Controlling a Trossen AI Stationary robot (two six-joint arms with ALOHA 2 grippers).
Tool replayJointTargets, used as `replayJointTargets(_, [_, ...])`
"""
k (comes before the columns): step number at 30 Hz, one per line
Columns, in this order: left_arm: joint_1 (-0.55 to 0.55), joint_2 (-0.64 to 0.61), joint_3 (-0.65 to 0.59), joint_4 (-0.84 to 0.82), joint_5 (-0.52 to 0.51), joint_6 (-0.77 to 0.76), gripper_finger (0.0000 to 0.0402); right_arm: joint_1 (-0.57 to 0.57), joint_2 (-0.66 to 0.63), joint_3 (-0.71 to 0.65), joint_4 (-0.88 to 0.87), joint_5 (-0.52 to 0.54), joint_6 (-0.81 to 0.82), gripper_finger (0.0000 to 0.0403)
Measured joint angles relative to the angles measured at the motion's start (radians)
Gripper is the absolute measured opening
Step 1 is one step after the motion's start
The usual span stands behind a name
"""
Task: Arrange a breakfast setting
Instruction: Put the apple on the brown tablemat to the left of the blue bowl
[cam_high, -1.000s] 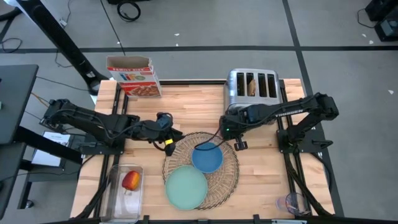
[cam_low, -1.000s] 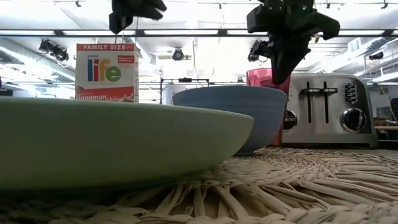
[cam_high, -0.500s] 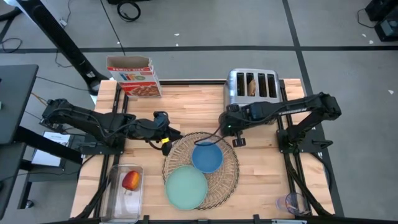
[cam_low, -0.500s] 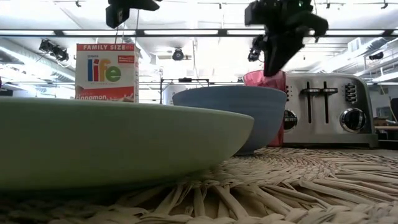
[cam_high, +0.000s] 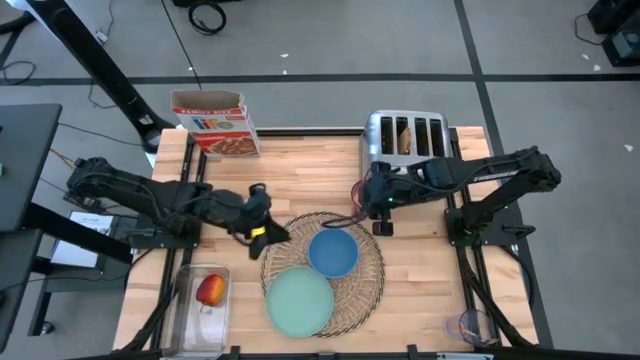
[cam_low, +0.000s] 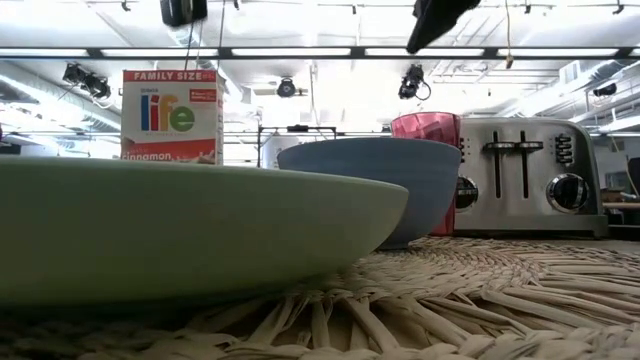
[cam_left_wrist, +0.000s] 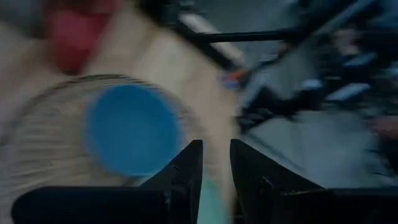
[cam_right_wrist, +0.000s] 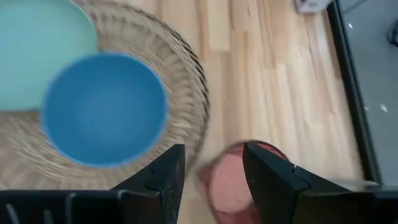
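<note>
The round straw placemat (cam_high: 372, 285) lies at the table's middle front. On it stand the mint-green plate (cam_high: 298, 302) and the blue bowl (cam_high: 333, 252). The pink cup (cam_low: 425, 125) stands upright on the table at the mat's far right edge, in front of the toaster. My right gripper (cam_right_wrist: 214, 165) hangs open well above the cup (cam_right_wrist: 235, 182) and touches nothing. My left gripper (cam_high: 266, 232) hovers at the mat's left edge. Its fingers (cam_left_wrist: 189, 171) are a narrow gap apart and empty. The red apple (cam_high: 210, 290) lies in the clear bin. A toast slice (cam_high: 404, 140) stands in a toaster slot. The spoon does not show.
The chrome toaster (cam_high: 380, 135) stands at the far right. An open cereal box (cam_high: 215, 125) stands at the far left corner. The clear bin (cam_high: 198, 322) is at the front left. Bare wood lies right of the mat and between the box and the toaster.
My right gripper has risen from the pink cup's rim almost out of the low view. The cup stays standing where it was. My left gripper has risen and drifted a little toward the table's front edge.
</note>
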Motion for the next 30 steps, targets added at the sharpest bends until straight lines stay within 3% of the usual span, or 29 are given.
replayJointTargets(8, [-0.244, 0.005, 0.055, -0.033, 0.124, -0.239, 0.0089, 0.111, -0.008, 0.0, 0.078, 0.032, 0.082, 0.0168])
replayJointTargets(17, [-0.564, 0.015, 0.053, -0.193, 0.118, -0.774, 0.0089, 0.154, 0.013, 0.0, 0.085, 0.109, 0.151, 0.0168])
replayJointTargets(24, [-0.727, 0.027, 0.053, -0.318, 0.078, -1.0, 0.0089, 0.171, 0.013, 0.0, 0.122, 0.188, 0.22, 0.0168])
replayJointTargets(30, [-0.79, 0.071, 0.053, -0.487, 0.042, -1.174, 0.0097, 0.206, 0.013, -0.012, 0.188, 0.233, 0.262, 0.0168])
